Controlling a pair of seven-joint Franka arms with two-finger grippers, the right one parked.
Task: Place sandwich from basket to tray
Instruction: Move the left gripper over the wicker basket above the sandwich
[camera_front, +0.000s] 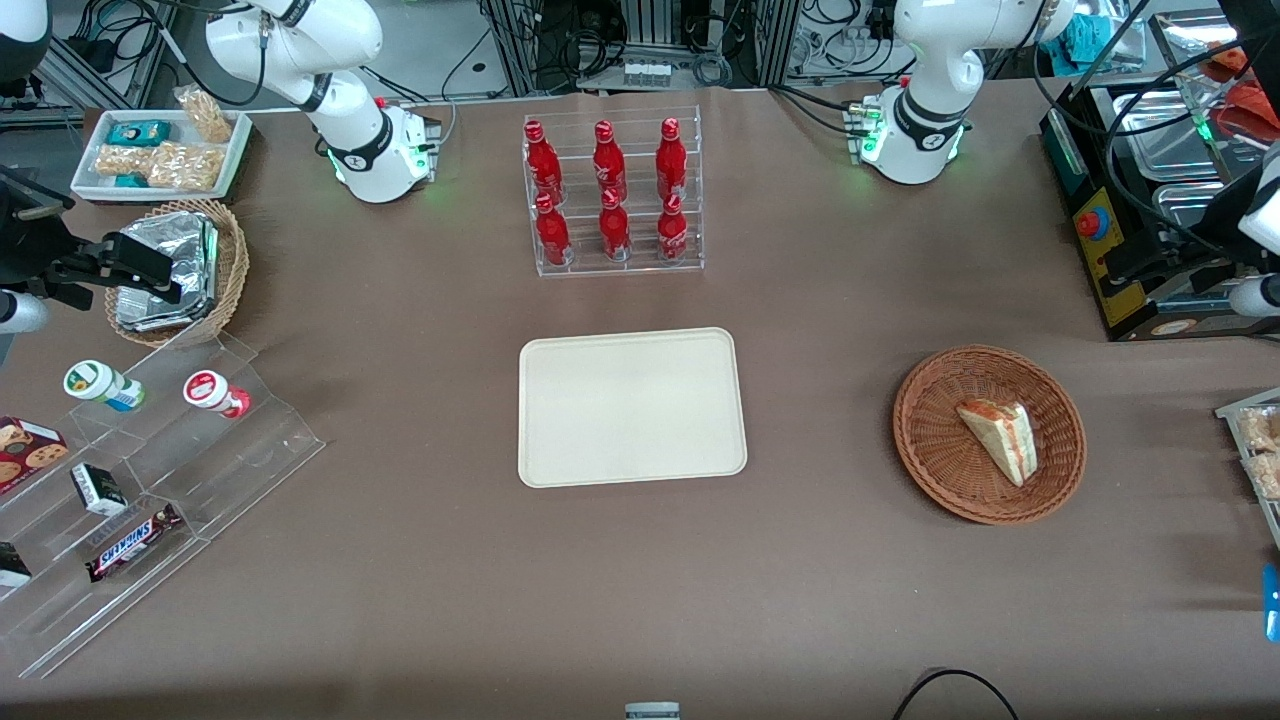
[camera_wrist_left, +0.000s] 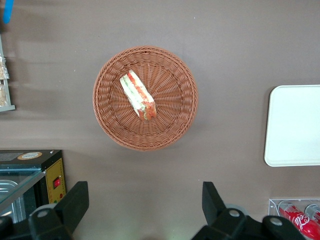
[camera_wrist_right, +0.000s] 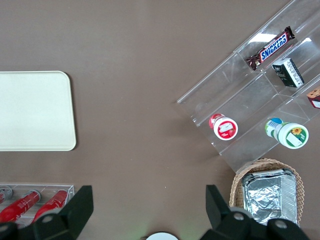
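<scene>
The sandwich (camera_front: 1000, 438), a clear-wrapped white bread wedge with red and green filling, lies in the reddish-brown wicker basket (camera_front: 925, 450) toward the working arm's end of the table. The cream-beige tray (camera_front: 630, 408) lies flat at the middle of the table with nothing on it. My left gripper (camera_front: 1150, 268) hovers high above the table, farther from the front camera than the basket. In the left wrist view the gripper (camera_wrist_left: 144, 192) is open and holds nothing. The tray's edge (camera_wrist_left: 295, 125) also shows there.
A clear rack of red bottles (camera_front: 612, 195) stands farther from the front camera than the tray. A black control box (camera_front: 1120, 210) sits beside my gripper. A snack tray (camera_front: 1255, 450) lies at the working arm's table edge, beside the basket.
</scene>
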